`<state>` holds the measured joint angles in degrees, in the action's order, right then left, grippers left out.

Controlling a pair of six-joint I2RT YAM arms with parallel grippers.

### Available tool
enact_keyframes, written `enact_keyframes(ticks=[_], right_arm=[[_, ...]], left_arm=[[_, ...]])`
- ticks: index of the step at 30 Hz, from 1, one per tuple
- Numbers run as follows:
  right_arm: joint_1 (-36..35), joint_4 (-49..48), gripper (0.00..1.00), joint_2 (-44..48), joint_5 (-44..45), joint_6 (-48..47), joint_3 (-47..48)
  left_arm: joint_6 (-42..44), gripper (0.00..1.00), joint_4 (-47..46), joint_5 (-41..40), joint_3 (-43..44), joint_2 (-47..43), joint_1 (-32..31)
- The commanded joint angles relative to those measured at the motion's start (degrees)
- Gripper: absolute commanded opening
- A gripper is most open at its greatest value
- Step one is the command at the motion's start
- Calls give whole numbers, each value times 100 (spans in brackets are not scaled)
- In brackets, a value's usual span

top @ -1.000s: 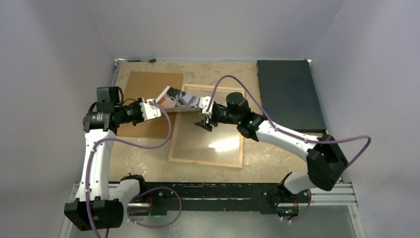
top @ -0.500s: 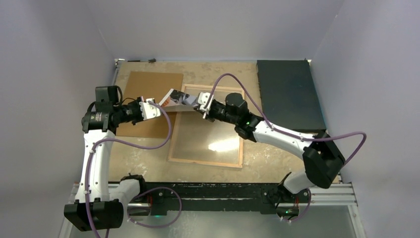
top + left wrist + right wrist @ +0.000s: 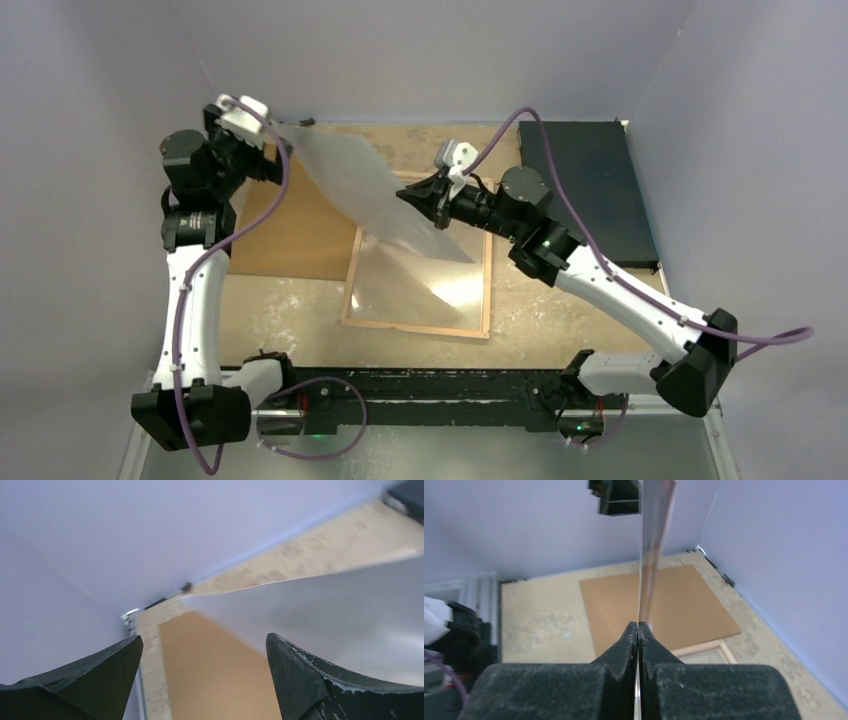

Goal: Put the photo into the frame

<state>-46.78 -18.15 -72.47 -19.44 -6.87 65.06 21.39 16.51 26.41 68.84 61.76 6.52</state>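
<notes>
One-sided grip: right pincer (image 3: 638,629) clamps the photo (image 3: 365,180) (left pincer (image 3: 203,639) gapes beside it).

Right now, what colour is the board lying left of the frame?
The board is plain brown, like cardboard; the top view shows it best.

The photo (image 3: 370,190) looks pale grey, board (image 3: 290,230) brown, mat (image 3: 585,190) black

- Left arm (image 3: 187,300), above base rail (image 3: 440,385) left end: white links, black joints, purple cable.
- Right arm (image 3: 625,300), above rail's right end: same build.
- Left gripper (image 3: 203,637): black wedge-shaped fingers (image 3: 310,685).
</notes>
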Motion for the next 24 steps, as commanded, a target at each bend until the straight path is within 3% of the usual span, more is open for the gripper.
enact_keyframes(ticks=[1, 4, 9, 16, 24], right_arm=[[-42, 515, 0, 444, -107, 1157, 496], [-16, 847, 0, 571, -54, 1793, 729], [145, 1440, 0, 425, 275, 2561, 954], [1019, 1636, 0, 155, 572, 3234, 438], [1862, 1239, 0, -302, 801, 3590, -419]], left_arm=[[-2170, 94, -1200, -1471, 536, 142, 481], [-2630, 95, -1254, -1904, 630, 155, 809], [-2526, 97, -1095, -1994, 551, 132, 912], [-2169, 99, -155, -1286, 526, 597, 921], [-946, 100, 625, -527, 174, 824, 919]])
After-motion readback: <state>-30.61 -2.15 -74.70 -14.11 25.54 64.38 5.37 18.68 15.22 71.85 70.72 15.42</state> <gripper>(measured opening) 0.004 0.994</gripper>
